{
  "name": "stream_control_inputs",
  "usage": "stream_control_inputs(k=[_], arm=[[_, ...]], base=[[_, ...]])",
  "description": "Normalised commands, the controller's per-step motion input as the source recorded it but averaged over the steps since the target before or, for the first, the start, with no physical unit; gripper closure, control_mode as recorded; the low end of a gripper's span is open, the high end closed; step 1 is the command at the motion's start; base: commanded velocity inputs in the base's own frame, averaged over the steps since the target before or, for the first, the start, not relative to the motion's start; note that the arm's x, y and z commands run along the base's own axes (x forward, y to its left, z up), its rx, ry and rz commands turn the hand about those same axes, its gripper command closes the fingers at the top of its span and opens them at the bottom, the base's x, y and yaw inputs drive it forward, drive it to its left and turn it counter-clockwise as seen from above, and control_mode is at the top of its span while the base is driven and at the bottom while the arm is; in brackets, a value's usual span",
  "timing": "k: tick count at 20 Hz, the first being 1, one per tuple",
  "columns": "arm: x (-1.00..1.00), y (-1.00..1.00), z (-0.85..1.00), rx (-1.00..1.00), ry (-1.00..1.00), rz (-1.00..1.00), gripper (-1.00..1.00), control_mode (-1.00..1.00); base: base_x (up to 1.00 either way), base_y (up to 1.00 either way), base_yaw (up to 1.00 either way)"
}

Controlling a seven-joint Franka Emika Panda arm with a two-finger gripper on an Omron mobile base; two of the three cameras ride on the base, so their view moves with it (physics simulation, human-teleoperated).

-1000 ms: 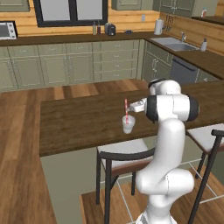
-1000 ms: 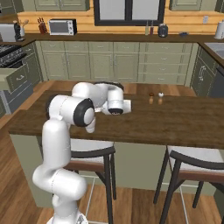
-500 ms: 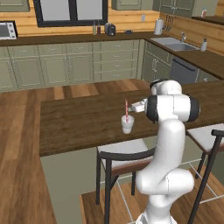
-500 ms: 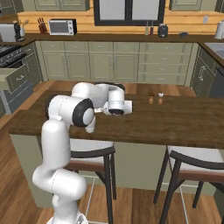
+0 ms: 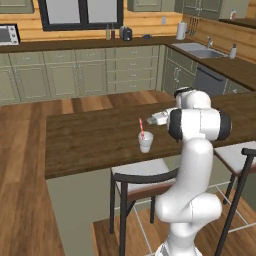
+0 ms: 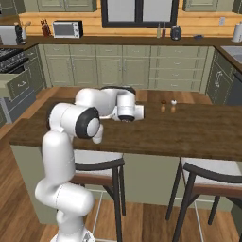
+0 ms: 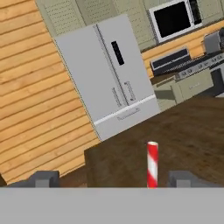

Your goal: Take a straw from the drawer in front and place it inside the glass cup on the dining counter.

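The two-finger gripper (image 7: 113, 178) is now opening wide, letting go; the red-and-white striped straw (image 5: 141, 129) is standing in the small whitish glass cup (image 5: 145, 142).

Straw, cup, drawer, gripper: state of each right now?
straw: upright in the cup, top sticking out, not gripped
glass cup: upright on the dining counter
drawer: pulled open
gripper: open, fingers either side of the straw
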Motion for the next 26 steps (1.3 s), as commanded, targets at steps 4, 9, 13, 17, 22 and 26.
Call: stream_control_inputs(k=[4, 9, 13, 17, 22, 26], arm=[[-0.49, 0.0, 0.99, -0.14, -0.25, -0.02, -1.0, -1.0], [-0.72, 0.01, 0.93, -0.29, -0.29, -0.03, -1.0, -1.0], [-0.93, 0.17, 0.55, -0.4, -0.28, -0.01, -1.0, -1.0], [-0.89, 0.34, 0.34, -0.38, -0.14, -0.04, -1.0, -1.0], [-0.75, 0.4, 0.33, -0.24, 0.02, -0.11, -1.0, -1.0], [-0.49, 0.51, 0.18, -0.15, 0.17, -0.18, -1.0, -1.0]], base=[[0.0, 0.0, 0.0], [0.0, 0.0, 0.0], [0.0, 0.0, 0.0], [0.0, 0.0, 0.0], [0.0, 0.0, 0.0], [0.0, 0.0, 0.0]])
